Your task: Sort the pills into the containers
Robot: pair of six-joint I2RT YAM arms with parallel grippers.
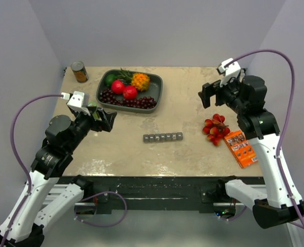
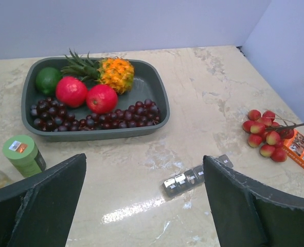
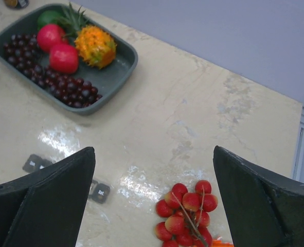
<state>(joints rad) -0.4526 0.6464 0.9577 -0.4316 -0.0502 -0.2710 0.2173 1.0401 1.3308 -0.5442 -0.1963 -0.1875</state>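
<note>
Top external view: both arms are held above the table. The left gripper and right gripper each have jaws spread wide with nothing between them (the wrist views confirm it, only the table below and things lying on it visible between the pads). The containers lie flat at mid-table toward the near edge, between the two arms and touching nothing. The lids look shut.

Risks, as judged:
- No loose pills visible anywhere. The likely source is the green-capped bottle just beside the left gripper, and a careless descent could tip it.
- The containers are light and unanchored. Prying a lid with one arm would probably skate them across the glossy surface unless the other arm pins them.
- The red fruit cluster sits near their right end. A low sweep by the right arm could drag it, or the orange packet.
- The compartments are small, so a pill let go from height may bounce out.

Writing:
- Orange packet: print too small to read.
- Bottle cap: small orange-and-white sticker, illegible.
- Compartment lids: pale marks, unreadable.
- Tin can: label not legible.
</note>
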